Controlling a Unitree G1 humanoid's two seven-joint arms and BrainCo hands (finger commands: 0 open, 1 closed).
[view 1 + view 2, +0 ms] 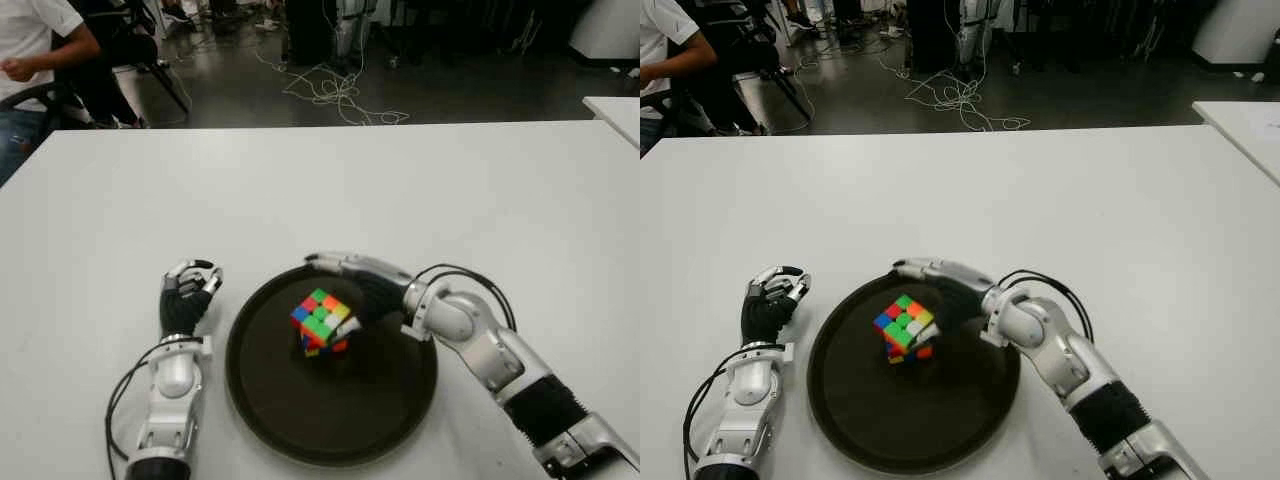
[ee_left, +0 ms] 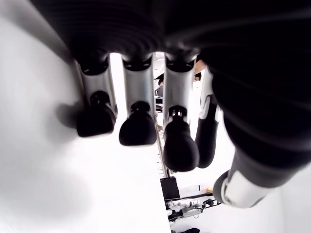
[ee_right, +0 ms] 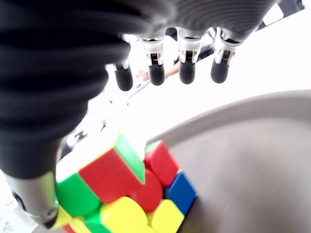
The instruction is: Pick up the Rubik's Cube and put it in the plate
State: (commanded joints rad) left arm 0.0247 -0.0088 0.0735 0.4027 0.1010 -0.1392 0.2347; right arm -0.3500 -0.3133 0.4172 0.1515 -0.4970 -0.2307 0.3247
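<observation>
The right hand reaches over the far rim of the plate with its four fingers stretched out straight and apart from the Rubik's Cube — in the right wrist view their tips hang above the rim with nothing between them. The thumb shows just beside the cube's near corner; whether it touches cannot be told. The hand is released, gripping nothing.

The cube sits inside the plate, a little toward the plate's far-left part, resting flat with its top layer twisted out of line (green, orange, yellow and white stickers face up, red and blue lower down).

The left hand shows on the white table just to the left of the plate, apart from it. Its wrist view shows the fingers bent downward over the bare tabletop, loosely curled and holding nothing.

Count: one cube, one dark round plate, two robot hands. A person sits beyond the table's far-left corner, and loose cables lie on the floor behind.
</observation>
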